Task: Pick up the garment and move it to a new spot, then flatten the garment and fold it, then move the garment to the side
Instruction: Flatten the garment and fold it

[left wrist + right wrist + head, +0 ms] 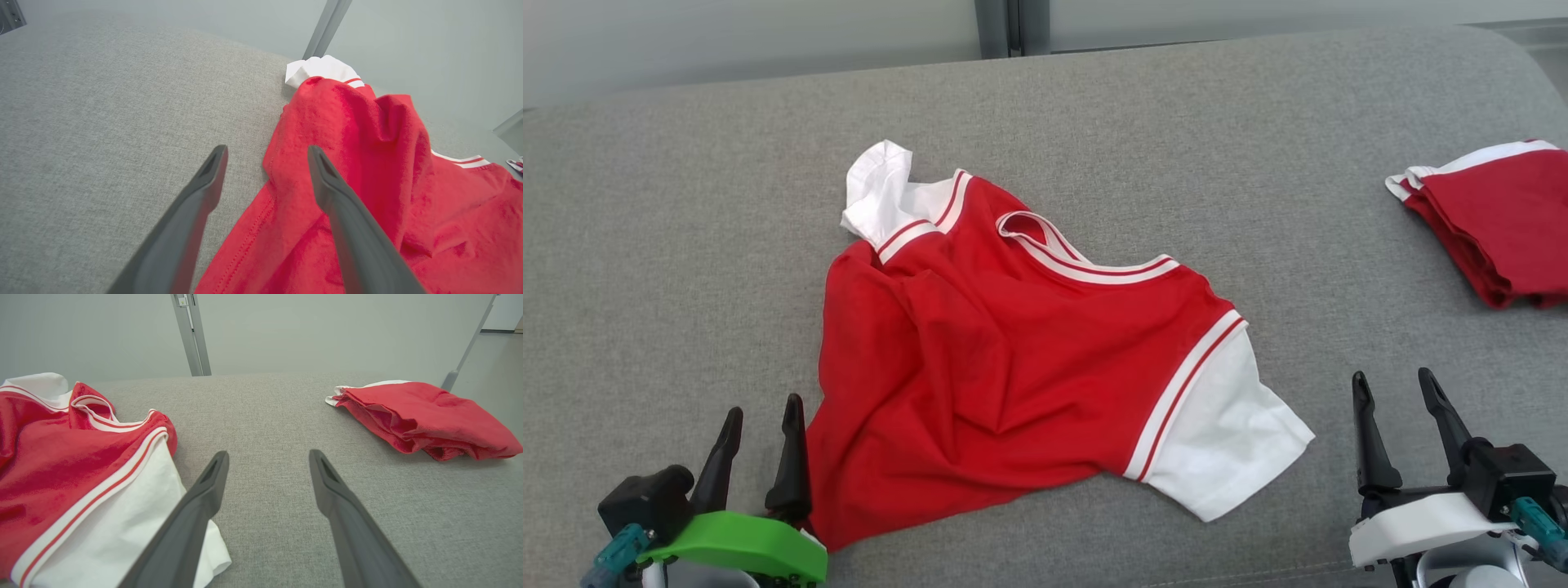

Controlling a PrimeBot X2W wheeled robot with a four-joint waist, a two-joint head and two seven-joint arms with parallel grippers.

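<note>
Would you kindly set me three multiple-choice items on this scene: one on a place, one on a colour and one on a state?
1. Where on the grey surface does the folded red garment lie?
A. Far right
B. Far left
C. Under the shirt

2. On the spread-out shirt, what colour are the sleeves?
A. Blue
B. White
C. Black

3. What state is the left gripper in?
A. Open, holding nothing
B. Shut on the hem
C. Shut on a sleeve

Answers:
1. A, since it sits at the head view's right edge.
2. B, as both are white, edged with red and white stripes.
3. A, because its fingers stand wide apart, pinching nothing.
</note>
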